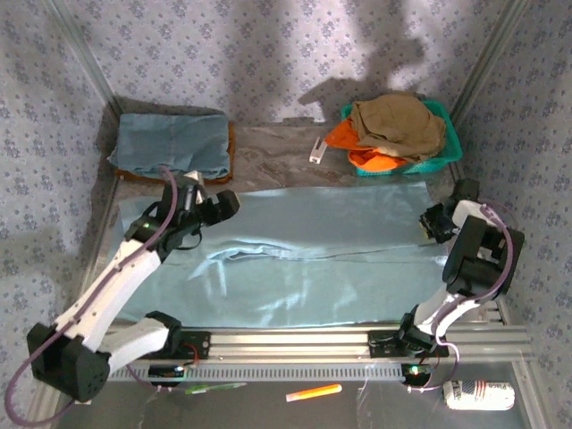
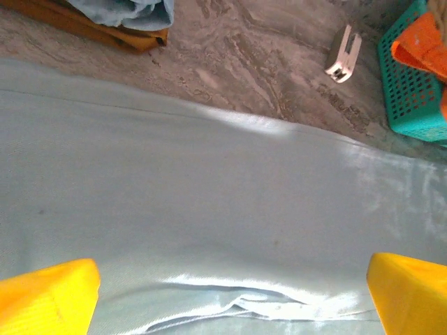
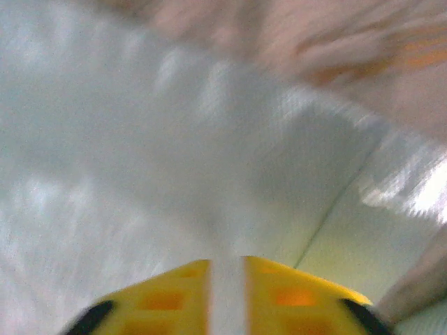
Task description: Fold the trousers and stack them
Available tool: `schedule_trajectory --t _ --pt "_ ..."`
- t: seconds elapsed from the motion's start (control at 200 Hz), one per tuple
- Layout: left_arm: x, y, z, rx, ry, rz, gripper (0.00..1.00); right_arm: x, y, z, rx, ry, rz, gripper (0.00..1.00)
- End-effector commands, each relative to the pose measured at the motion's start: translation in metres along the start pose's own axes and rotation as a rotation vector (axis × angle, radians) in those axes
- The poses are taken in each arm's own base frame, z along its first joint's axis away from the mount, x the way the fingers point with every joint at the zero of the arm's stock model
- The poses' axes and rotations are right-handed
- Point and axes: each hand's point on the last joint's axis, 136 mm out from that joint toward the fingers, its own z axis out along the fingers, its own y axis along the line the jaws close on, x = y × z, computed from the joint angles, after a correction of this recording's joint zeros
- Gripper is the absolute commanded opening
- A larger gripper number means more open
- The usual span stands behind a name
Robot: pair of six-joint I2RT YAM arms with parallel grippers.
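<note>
- Right wrist view: right end effector (image 3: pixel 225 264) is partly open at the trousers (image 3: pixel 174 139); thin cloth could slip.
- With the left end effector (image 2: pixel 232 269) wide open, a one-sided pull may skew them.

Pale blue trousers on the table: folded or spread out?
Spread: the trousers lie flat at full length across the table.

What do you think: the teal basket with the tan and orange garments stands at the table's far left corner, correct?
No. The teal basket with the tan garment and orange garment stands at the far right corner of the table; the top external view shows it.
</note>
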Motion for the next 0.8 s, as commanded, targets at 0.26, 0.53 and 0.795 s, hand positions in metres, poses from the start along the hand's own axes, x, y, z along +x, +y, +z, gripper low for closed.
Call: schedule_trajectory --t 0.26,0.53,0.795 --pt "0.071 0.076 -0.004 -0.176 0.113 -0.088 0.97 0.224 0.045 -0.047 -0.112 0.144 -0.586 0.01" --pt "0.042 0.104 -0.024 -0.272 0.012 -0.208 0.99 0.276 -0.026 -0.009 0.105 0.324 -0.742 0.00" --pt "0.006 0.126 -0.037 -0.334 -0.091 -0.344 1.00 0.230 -0.053 -0.009 0.131 0.317 -0.529 0.00"
